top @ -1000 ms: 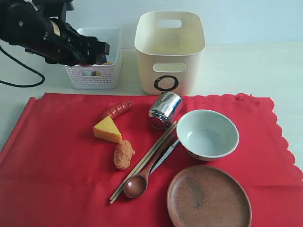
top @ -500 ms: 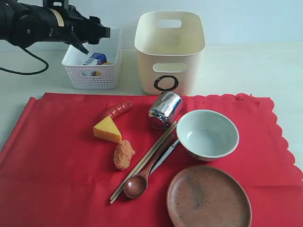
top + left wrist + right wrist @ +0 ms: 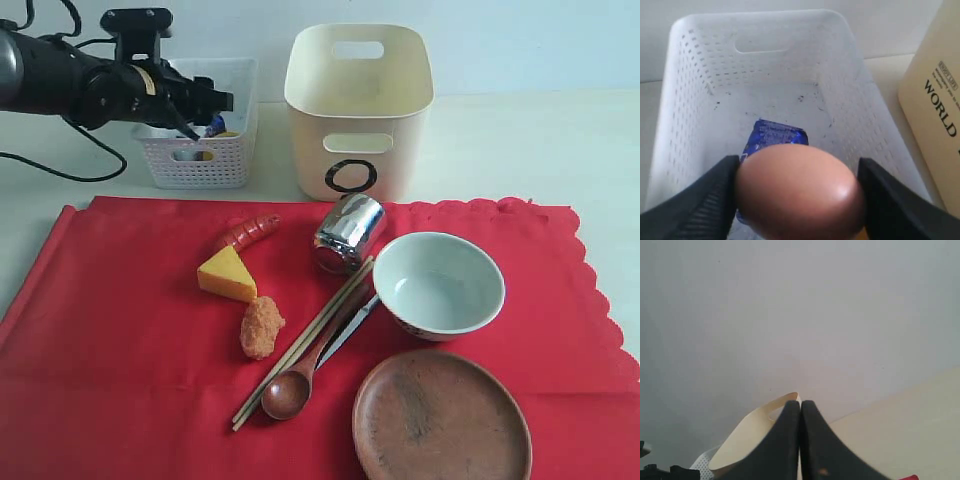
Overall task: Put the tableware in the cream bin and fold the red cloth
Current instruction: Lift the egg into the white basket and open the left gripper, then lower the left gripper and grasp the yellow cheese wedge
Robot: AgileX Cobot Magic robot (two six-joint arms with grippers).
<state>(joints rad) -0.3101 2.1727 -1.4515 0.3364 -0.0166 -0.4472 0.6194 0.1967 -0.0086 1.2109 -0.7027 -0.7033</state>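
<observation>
Lower than a moment ago, the left pincer (image 3: 207,112) hangs over the white lattice basket (image 3: 200,165), clamped on a brown egg (image 3: 799,192). Nearest me on the red cloth (image 3: 120,330) lie the brown plate (image 3: 441,415), wooden spoon (image 3: 288,392), chopsticks (image 3: 300,345), white bowl (image 3: 438,284) and tipped steel cup (image 3: 349,233). Beyond, the cream bin (image 3: 358,150) stands on the counter (image 3: 520,140). The right pincer (image 3: 800,412) is pressed together.

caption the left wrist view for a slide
Left gripper holding a brown egg over the white lattice basket, a blue packet inside
</observation>
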